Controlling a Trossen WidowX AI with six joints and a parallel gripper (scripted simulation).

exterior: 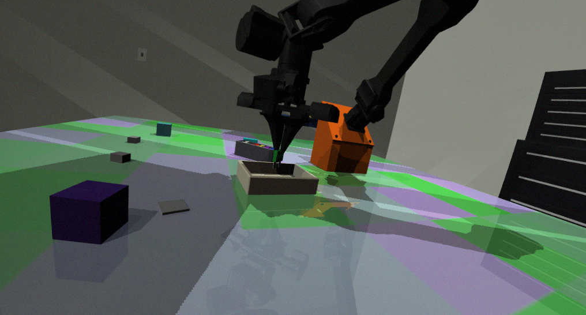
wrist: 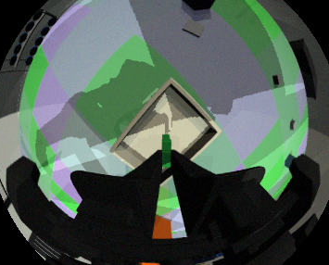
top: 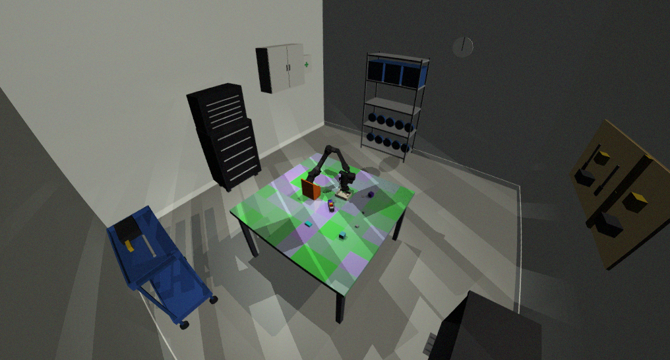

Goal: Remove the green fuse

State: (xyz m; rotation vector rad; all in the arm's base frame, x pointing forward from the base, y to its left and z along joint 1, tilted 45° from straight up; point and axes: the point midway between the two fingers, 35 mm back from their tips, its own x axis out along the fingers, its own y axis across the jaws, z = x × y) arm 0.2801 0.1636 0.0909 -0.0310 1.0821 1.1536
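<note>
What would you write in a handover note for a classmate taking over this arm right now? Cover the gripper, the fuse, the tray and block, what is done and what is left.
Gripper: shut on the green fuse.
Fuse: out of the fuse block, hanging just above the tray, near its far wall.
Done: pull and carry.
Left: lower a little, open, withdraw without touching the block behind the tray.

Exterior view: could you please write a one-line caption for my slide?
Gripper, shut on the green fuse, holds it over the beige tray, with the fuse block behind.
</note>
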